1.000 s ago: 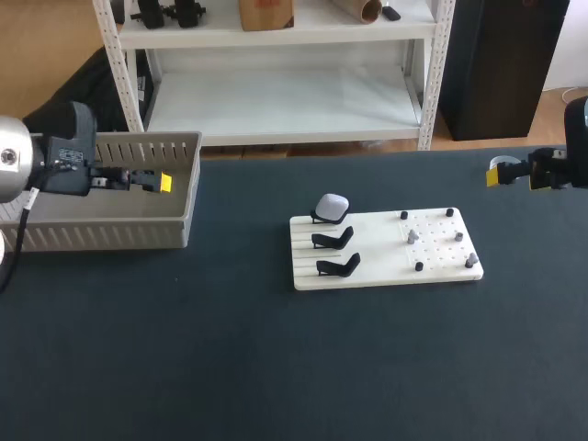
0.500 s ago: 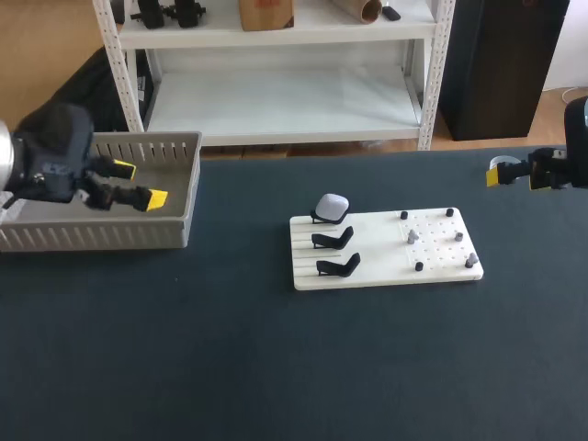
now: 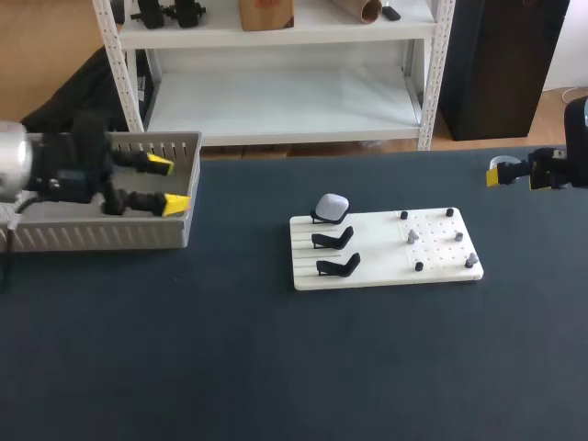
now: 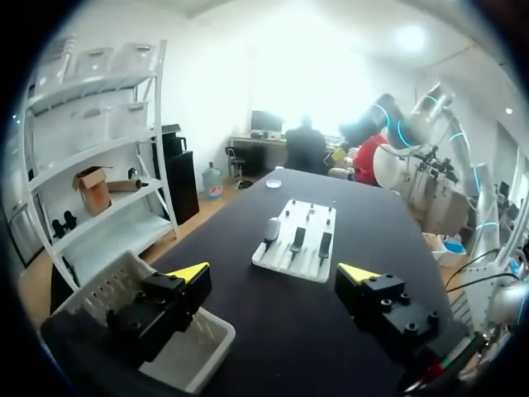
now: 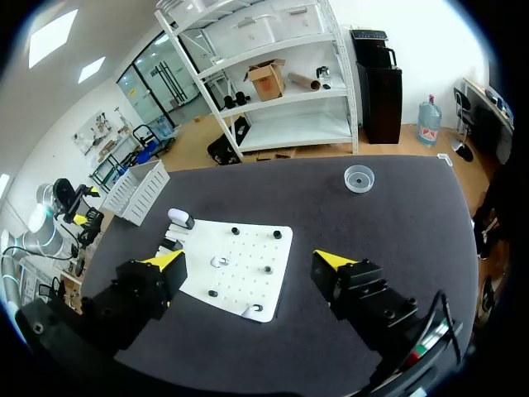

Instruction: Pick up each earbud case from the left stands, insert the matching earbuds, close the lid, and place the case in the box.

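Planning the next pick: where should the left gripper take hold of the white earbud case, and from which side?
Probably from above: close the left gripper across the earbud case on its rounded sides. Its top is exposed, it rests on a black stand underneath, and an empty stand sits in front, so a low approach could snag.

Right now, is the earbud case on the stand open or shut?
Shut: the earbud case shows as one rounded white shape, with no lid raised.
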Robot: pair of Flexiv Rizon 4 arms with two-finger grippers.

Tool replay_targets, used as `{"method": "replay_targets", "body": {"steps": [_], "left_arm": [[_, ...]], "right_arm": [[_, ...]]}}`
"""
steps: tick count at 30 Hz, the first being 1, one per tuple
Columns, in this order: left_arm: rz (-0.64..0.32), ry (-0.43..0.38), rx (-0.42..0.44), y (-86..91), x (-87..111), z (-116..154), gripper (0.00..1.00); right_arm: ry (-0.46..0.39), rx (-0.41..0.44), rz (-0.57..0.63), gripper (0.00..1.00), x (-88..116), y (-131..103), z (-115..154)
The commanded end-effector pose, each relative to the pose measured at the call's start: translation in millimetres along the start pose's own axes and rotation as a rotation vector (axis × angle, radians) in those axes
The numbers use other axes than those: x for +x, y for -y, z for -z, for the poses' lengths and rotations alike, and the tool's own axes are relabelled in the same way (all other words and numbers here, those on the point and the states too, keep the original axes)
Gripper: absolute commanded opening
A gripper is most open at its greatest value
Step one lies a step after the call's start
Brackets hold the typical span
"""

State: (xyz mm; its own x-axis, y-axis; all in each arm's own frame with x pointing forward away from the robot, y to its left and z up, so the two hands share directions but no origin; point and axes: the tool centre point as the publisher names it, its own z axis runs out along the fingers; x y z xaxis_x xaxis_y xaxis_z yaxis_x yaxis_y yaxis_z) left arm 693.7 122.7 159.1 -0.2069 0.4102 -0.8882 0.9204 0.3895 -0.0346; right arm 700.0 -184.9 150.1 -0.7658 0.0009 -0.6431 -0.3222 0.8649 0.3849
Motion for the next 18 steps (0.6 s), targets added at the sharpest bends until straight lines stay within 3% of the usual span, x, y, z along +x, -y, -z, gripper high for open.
{"method": "replay_targets", "body": {"steps": [1,5,13,18], "left_arm": [[-0.037,0.012,-0.01,-8.2,-8.0,-58,1.0],[-0.104,0.022,0.016,-16.9,-15.6,-88,1.0],[-0.183,-0.06,0.119,-33.2,-15.0,-145,1.0],[-0.204,-0.086,0.157,-33.7,-14.2,-171,1.0]], "right_arm": [[-0.001,-0.002,0.001,1.0,0,0,0],[-0.001,-0.002,0.001,1.0,0,0,0],[-0.001,-0.002,0.001,1.0,0,0,0],[-0.001,-0.002,0.001,1.0,0,0,0]]}}
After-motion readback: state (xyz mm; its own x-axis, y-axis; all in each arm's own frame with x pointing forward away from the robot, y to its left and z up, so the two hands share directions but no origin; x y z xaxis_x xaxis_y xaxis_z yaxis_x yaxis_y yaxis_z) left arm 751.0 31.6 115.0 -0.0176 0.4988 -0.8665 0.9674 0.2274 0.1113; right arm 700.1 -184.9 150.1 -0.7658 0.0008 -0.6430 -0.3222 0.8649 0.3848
